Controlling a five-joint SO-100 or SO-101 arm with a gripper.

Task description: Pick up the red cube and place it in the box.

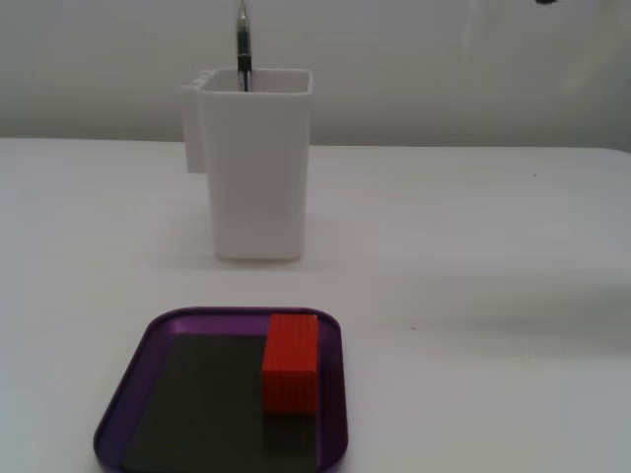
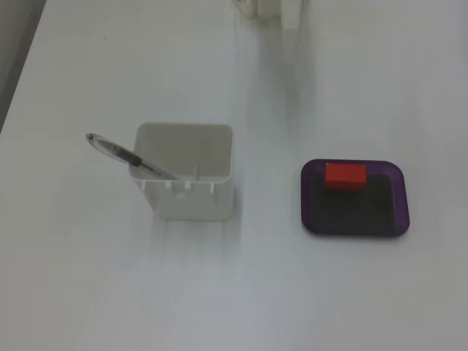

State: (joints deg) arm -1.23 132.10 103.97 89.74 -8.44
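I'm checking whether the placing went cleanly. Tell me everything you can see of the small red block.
The small bright red-orange rectangular block is slightly elongated, with finely ridged faces that look like plastic. It rests on the dark floor of the shallow purple tray with rounded corners, inside the rim; in the lower fixed view it sits against the tray's right rim. It sits square to the tray, not tilted. Nothing else touches it, and the claw is well away from it.

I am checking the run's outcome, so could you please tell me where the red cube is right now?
The red cube sits inside the purple tray, against its right rim in one fixed view, in front of the white container holding a pen.
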